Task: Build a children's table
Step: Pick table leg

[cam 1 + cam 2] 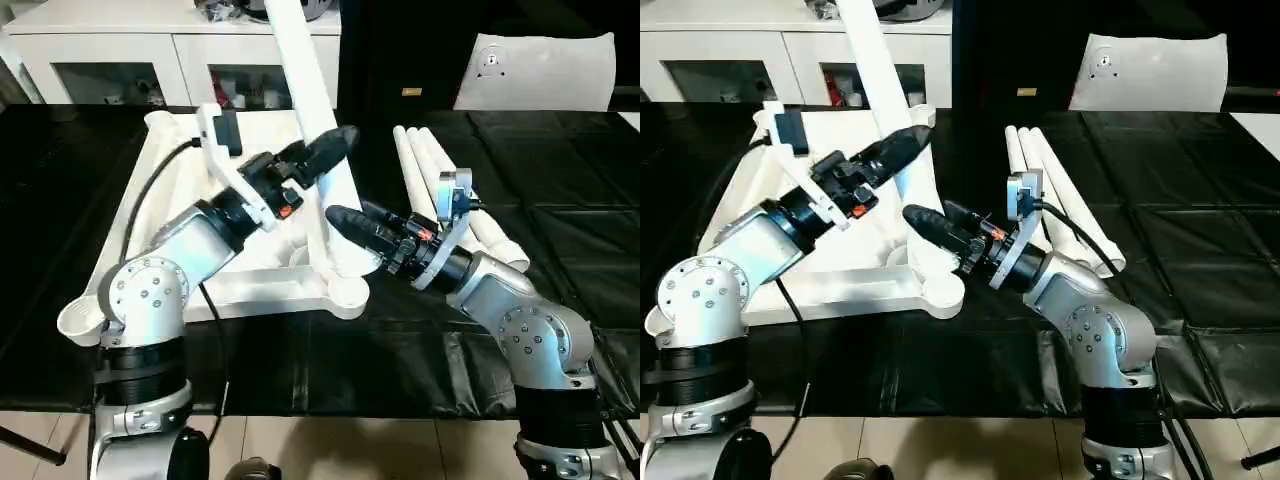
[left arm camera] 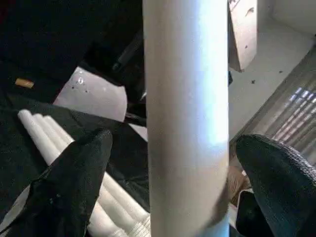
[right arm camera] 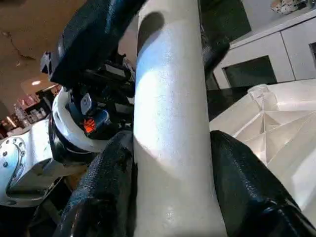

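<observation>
The white table top [image 1: 200, 290] lies underside up toward the black surface's [image 1: 560, 250] left edge. One leg [image 1: 318, 150] is held in the air above its near corner socket — the right tool [image 1: 345, 222] grips it low, the left tool [image 1: 335, 145] spread wide around it higher. Three spare legs [image 1: 440, 180] lie mid-surface.

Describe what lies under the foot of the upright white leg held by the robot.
The leg is held in the air above a round corner socket of the upturned tabletop. The right pincer, closed on the leg, holds it clear of the socket.
</observation>
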{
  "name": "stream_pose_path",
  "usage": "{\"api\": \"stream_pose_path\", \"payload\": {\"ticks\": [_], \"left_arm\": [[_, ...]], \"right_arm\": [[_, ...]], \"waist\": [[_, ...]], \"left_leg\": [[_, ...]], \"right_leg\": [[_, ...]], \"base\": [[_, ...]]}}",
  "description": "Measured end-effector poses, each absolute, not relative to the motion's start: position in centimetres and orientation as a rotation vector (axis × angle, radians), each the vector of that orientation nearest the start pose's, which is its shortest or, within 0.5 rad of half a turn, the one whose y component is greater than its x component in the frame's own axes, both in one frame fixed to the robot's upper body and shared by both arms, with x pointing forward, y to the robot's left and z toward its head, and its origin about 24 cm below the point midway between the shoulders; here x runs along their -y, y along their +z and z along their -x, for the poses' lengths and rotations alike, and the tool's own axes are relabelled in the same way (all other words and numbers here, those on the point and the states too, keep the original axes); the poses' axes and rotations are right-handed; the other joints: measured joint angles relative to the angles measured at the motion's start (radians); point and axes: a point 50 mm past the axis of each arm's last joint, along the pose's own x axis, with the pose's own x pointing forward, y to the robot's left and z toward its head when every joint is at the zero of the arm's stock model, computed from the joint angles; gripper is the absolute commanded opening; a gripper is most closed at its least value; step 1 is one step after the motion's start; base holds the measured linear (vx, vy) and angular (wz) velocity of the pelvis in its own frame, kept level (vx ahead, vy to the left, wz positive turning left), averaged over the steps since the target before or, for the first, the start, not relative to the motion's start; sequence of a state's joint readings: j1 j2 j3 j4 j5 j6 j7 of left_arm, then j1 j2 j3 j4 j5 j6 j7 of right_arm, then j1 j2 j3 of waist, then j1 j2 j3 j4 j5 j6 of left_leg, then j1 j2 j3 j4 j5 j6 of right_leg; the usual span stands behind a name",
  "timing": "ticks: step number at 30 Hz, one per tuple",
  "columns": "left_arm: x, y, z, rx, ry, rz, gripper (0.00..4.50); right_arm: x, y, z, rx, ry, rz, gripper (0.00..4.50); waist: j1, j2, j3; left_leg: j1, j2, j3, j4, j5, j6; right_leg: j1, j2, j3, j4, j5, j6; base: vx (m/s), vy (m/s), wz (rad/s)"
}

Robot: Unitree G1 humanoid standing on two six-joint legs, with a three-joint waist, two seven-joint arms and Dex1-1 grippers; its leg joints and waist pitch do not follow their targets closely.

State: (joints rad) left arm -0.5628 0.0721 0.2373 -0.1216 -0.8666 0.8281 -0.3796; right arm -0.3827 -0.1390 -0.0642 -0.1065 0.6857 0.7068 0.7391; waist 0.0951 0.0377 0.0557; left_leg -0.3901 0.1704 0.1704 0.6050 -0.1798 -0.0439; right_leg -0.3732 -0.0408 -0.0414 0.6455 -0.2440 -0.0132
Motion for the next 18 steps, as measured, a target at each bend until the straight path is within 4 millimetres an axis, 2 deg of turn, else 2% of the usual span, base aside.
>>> {"api": "stream_pose_path", "payload": {"ticks": [8,14,18], "left_arm": [[-11.27,18.70,-30.88,0.061,-0.856,0.665,4.15],[-11.50,18.66,-31.00,0.099,-0.817,0.599,4.15],[-11.44,18.26,-30.83,0.111,-0.804,0.513,4.15]], "right_arm": [[9.87,12.99,-28.47,-0.073,1.086,-0.474,1.93],[10.12,12.36,-29.18,-0.065,0.998,-0.421,1.93],[9.72,12.28,-29.19,-0.056,0.999,-0.399,1.93]], "waist": [[0.000,0.000,0.000],[-0.002,0.000,0.000],[-0.003,0.000,0.000]], "left_leg": [[0.000,0.000,0.000,0.000,0.000,0.000],[0.000,0.000,0.000,0.000,0.000,0.000],[-0.001,0.000,0.000,-0.001,0.000,0.000]], "right_leg": [[0.000,0.000,0.000,0.000,0.000,0.000],[0.000,0.000,0.000,0.000,0.000,0.000],[-0.001,0.000,0.000,0.000,0.000,0.001]], "base": [[0.000,0.000,0.00],[0.000,0.000,0.00],[0.000,0.000,0.00]]}}
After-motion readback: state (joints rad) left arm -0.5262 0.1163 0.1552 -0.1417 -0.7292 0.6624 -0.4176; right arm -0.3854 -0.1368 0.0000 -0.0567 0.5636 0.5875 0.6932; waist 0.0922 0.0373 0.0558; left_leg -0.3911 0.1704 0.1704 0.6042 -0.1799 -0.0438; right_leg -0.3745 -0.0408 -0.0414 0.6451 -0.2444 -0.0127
